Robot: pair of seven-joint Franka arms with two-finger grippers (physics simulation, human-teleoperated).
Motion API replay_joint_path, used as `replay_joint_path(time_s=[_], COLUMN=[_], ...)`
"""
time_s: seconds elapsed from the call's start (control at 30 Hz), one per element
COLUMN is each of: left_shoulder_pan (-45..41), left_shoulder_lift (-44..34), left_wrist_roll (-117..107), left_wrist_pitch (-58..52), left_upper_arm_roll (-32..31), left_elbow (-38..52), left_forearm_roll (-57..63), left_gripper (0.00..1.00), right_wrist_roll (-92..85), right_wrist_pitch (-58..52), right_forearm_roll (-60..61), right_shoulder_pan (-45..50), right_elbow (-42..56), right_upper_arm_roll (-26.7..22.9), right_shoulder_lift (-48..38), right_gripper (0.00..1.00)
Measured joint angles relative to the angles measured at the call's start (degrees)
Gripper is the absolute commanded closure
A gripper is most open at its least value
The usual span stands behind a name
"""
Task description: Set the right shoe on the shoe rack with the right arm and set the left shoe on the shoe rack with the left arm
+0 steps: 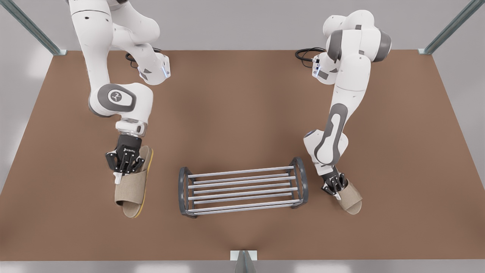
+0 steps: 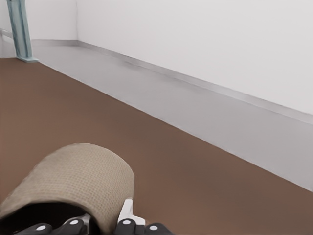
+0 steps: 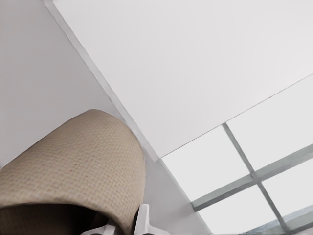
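Shoe rack (image 1: 242, 187) sits empty mid-tabletop, silver bars between dark arched end frames. Two alike beige slippers flank it: one (image 1: 133, 185) on the front view's left, yellowish sole edge showing; the other (image 1: 350, 199) on the right, angled.

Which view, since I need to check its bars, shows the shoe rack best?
Front view: the whole shoe rack, bars and both end frames, with nothing on it. Both wrist views face their held slippers instead.

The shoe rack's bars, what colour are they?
Pale silver bars between dark grey end frames, clearest in the front view.
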Motion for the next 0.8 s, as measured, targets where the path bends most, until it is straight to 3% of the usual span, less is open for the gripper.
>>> replay_joint_path(time_s=[0.07,0.2,0.47,0.6,0.8], left_shoulder_pan=[0.0,0.3,1.7,1.6,0.5], left_shoulder_lift=[-0.8,-4.3,-26.5,-34.5,-32.5], left_wrist_roll=[0.1,0.4,0.6,0.6,0.7], left_wrist_pitch=[0.3,1.5,5.0,7.5,11.3], left_upper_arm_roll=[0.2,0.8,3.6,-3.2,-10.8], left_elbow=[-0.3,-2.6,-13.3,-11.1,-3.3], left_forearm_roll=[-0.1,-0.3,-0.3,-0.2,-1.5], left_gripper=[0.79,0.79,0.79,0.79,0.79], right_wrist_roll=[-4.0,-11.6,-25.4,-31.0,-37.4], right_wrist_pitch=[-2.2,-7.5,-19.9,-24.9,-30.2], right_forearm_roll=[8.5,20.2,29.0,29.8,29.6], right_shoulder_pan=[5.3,10.5,18.6,21.0,23.4], right_elbow=[1.8,4.6,11.4,15.5,19.0], right_upper_arm_roll=[0.1,0.1,0.1,0.1,0.1], right_shoulder_lift=[1.3,2.9,9.6,15.3,20.4], right_gripper=[0.75,0.75,0.75,0.75,0.75])
